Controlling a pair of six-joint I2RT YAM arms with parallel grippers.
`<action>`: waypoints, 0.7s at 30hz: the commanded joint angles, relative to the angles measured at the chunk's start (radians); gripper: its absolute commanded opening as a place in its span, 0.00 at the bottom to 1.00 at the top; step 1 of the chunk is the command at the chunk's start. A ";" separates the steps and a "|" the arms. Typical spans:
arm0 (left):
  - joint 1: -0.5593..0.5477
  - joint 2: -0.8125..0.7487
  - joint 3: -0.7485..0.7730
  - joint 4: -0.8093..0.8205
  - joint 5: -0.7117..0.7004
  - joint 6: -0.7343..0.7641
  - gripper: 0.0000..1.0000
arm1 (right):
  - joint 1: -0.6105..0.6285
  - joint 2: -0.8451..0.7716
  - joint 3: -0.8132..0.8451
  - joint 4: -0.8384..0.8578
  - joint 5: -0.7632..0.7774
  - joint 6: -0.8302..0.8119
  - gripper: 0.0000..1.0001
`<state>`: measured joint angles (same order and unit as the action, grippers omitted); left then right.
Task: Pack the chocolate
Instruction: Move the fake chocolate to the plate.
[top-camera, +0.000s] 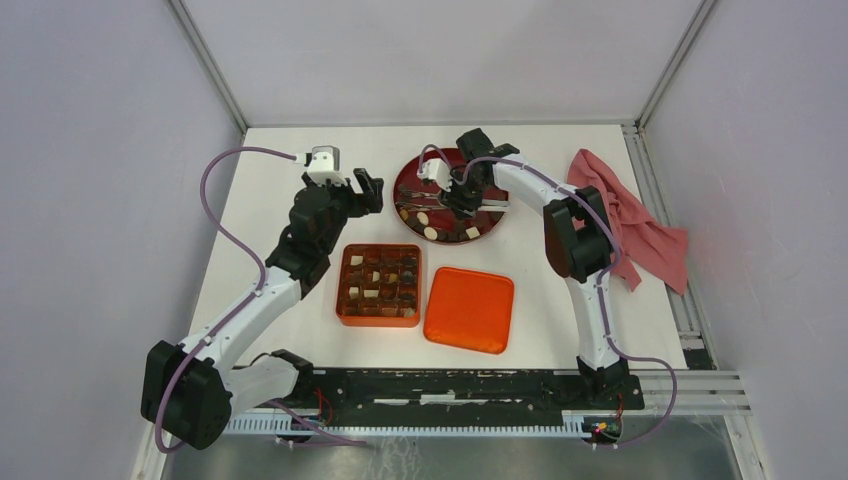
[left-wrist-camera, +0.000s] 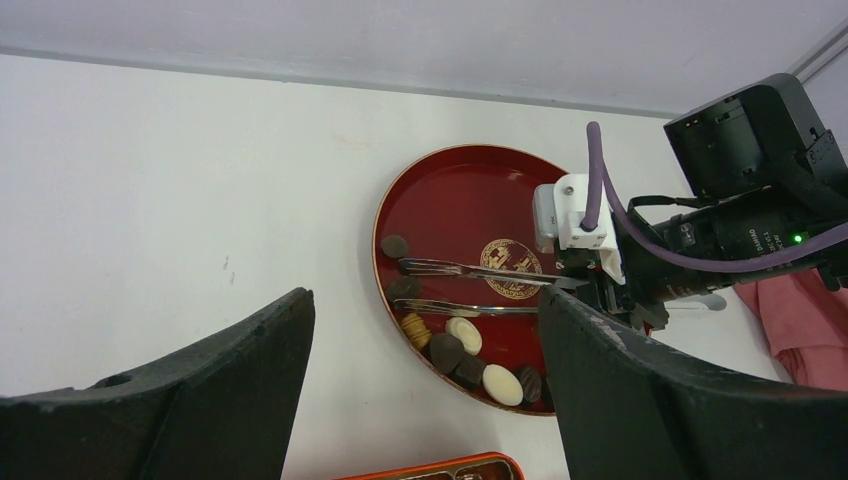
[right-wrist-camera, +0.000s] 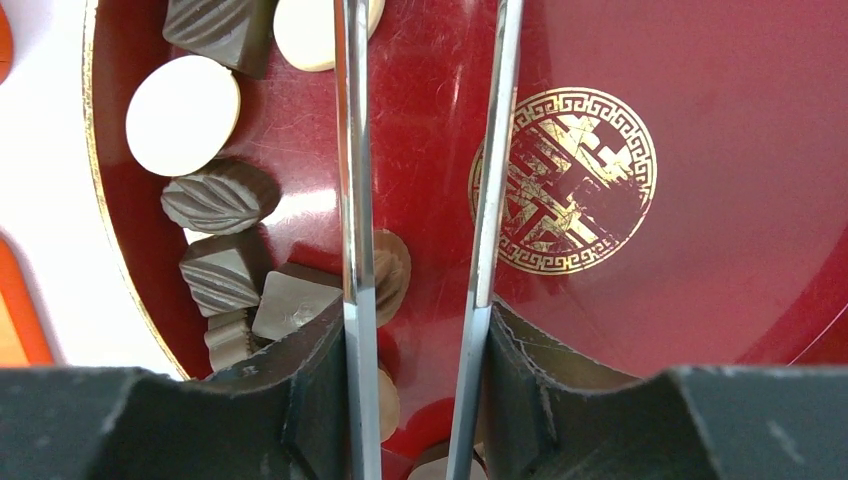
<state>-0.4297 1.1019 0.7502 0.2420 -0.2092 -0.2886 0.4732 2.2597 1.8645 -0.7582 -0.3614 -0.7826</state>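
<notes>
We are pinching tongs (left-wrist-camera: 470, 270) in our right claw (top-camera: 464, 196) over the plate (left-wrist-camera: 450, 200), beside the chocolates (right-wrist-camera: 218, 197). Our left claw (top-camera: 366, 190) is hanging spread.

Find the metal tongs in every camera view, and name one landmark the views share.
Top external: tongs upper centre, lying across the plate.
Left wrist: tongs mid-picture, tips pointing left.
Right wrist: tongs two blades running top to bottom near the centre.
Shared landmark: the red plate beneath them.

chocolate (top-camera: 432, 233) on plate (top-camera: 412, 180) (and in box (top-camera: 378, 320)), box before plate, lid (top-camera: 469, 309) right of box
</notes>
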 joint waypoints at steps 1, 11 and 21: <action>-0.007 -0.016 0.007 0.051 -0.026 0.046 0.87 | 0.012 0.031 0.039 0.021 -0.026 0.005 0.44; -0.008 -0.015 0.008 0.050 -0.025 0.048 0.87 | 0.011 -0.005 -0.001 0.022 -0.028 -0.015 0.24; -0.011 -0.015 0.009 0.046 -0.034 0.047 0.87 | -0.012 -0.053 -0.047 0.048 0.030 -0.004 0.19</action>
<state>-0.4343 1.1019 0.7502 0.2420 -0.2115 -0.2886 0.4713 2.2414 1.8297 -0.7311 -0.3641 -0.7830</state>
